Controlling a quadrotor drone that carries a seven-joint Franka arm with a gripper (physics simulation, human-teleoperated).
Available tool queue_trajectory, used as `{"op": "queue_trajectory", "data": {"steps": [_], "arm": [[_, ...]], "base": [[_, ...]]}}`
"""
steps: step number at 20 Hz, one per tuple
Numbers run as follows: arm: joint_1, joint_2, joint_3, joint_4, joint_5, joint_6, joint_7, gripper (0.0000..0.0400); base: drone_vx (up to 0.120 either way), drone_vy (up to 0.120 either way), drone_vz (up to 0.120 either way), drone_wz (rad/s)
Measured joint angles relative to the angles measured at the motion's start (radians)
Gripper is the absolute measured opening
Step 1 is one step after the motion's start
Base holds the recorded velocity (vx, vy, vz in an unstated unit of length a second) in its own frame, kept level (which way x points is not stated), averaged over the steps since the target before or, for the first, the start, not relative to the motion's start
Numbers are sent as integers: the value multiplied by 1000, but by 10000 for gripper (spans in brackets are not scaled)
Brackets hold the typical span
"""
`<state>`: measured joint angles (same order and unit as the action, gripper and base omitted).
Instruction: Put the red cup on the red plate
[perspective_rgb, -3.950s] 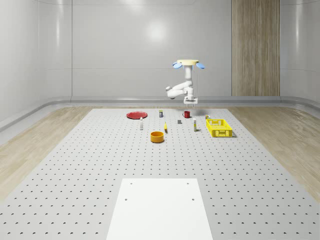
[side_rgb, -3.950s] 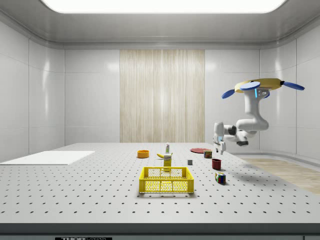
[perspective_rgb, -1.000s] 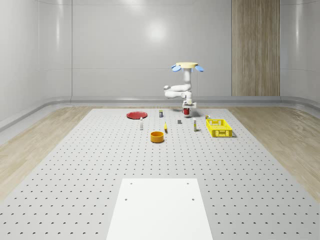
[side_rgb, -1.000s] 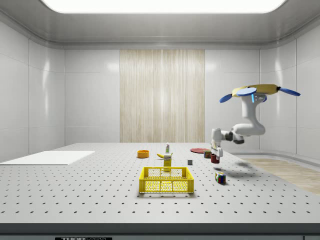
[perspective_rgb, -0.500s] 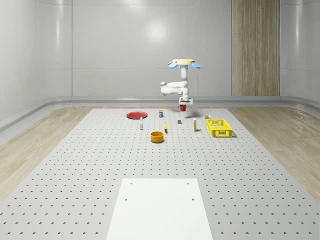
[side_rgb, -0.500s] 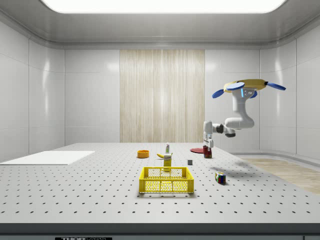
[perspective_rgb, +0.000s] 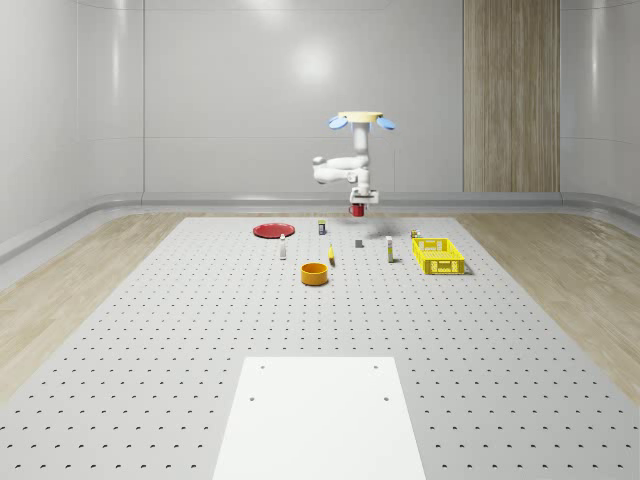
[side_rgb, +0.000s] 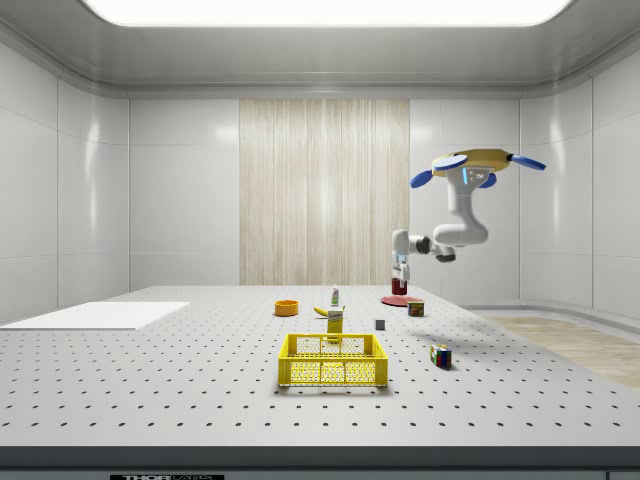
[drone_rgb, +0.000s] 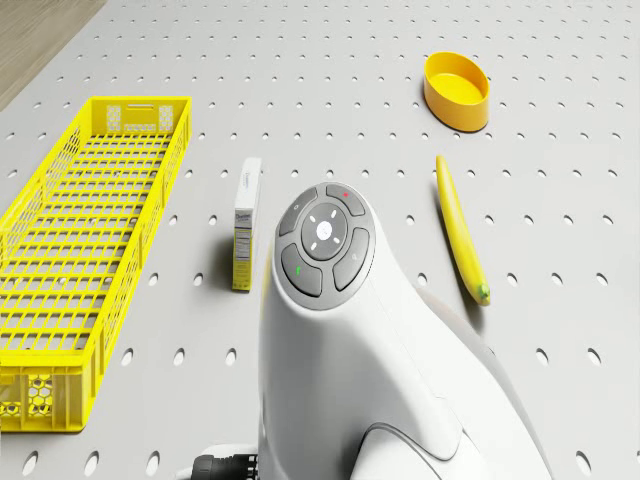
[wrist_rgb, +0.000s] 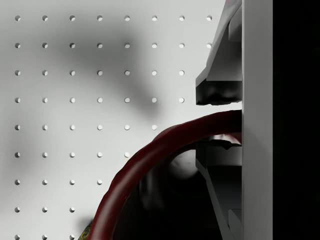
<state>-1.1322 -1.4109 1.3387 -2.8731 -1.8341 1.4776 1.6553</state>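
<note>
You've got the cup off the table now: 4 s back it sat on the perforated top w/ the gripper above it, and 1 s ago the pincer was down on it. Now it hangs in the air, fingers clamped on the rim, one inside and one outside per the wrist view. The drone hovers over the far part of the table, and has shifted toward the whole-scene view's left vs. 0.5 s ago, arm and cup along w/ it. In the side view the cup sits higher than a sec ago and closer to the plate. So pickup's done, I'd say; you're mid-carry. The plate is well apart from the cup in the whole-scene view, further left, so there's transit left before lowering. Between cup and plate stands a small box; you look high enough to pass it, but keep height till you're over the plate. Under the drone body the drone view shows the crate, a carton, banana and yellow bowl, none in your way. Rim grip is one-sided, so watch for cup tilt or slip; can't tell how secure it is.
</note>
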Motion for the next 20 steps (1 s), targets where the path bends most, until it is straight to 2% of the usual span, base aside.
{"op": "queue_trajectory", "data": {"steps": [1,20], "arm": [[-1,-2,1,0,1,2,1,100],[-11,-44,8,2,19,41,9,100]], "base": [[0,-120,120,0],[0,-120,0,0]]}}
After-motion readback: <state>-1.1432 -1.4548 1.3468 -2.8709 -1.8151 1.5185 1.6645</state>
